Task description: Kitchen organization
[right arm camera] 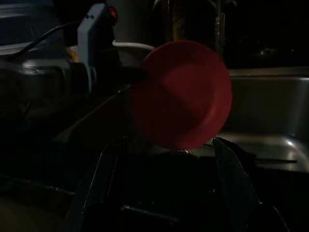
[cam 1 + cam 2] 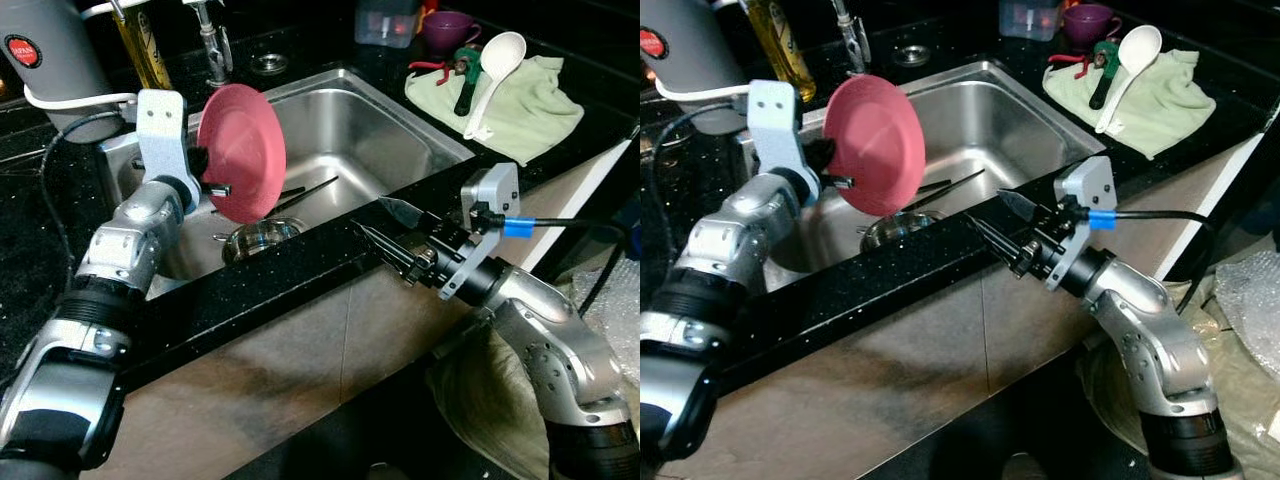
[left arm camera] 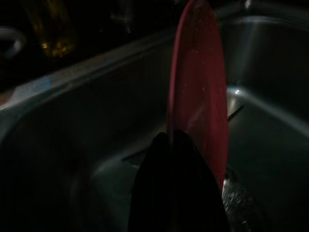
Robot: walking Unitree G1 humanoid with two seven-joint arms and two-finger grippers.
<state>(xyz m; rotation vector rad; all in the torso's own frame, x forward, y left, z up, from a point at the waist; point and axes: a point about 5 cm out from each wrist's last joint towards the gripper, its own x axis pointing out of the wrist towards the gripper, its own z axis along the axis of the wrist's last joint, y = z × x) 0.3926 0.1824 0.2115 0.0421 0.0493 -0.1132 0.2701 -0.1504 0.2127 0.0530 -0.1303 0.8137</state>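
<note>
Head views: the left gripper point(image 2: 205, 172) grips a red plate point(image 2: 242, 152) by its rim, on edge above the sink point(image 2: 380, 125); the right gripper point(image 2: 1002, 225) hovers over the counter edge point(image 2: 920, 262), fingers wide apart; left wrist view: plate edge-on; right wrist view: plate face-on.

The black speckled worktop point(image 2: 300, 270) surrounds a steel sink point(image 2: 390, 130). On it lie a green cloth point(image 2: 525, 105) bearing a white ladle point(image 2: 490, 80), a purple cup point(image 2: 447, 28), a clear container point(image 2: 385, 22) and a yellow bottle point(image 2: 140, 45).
</note>
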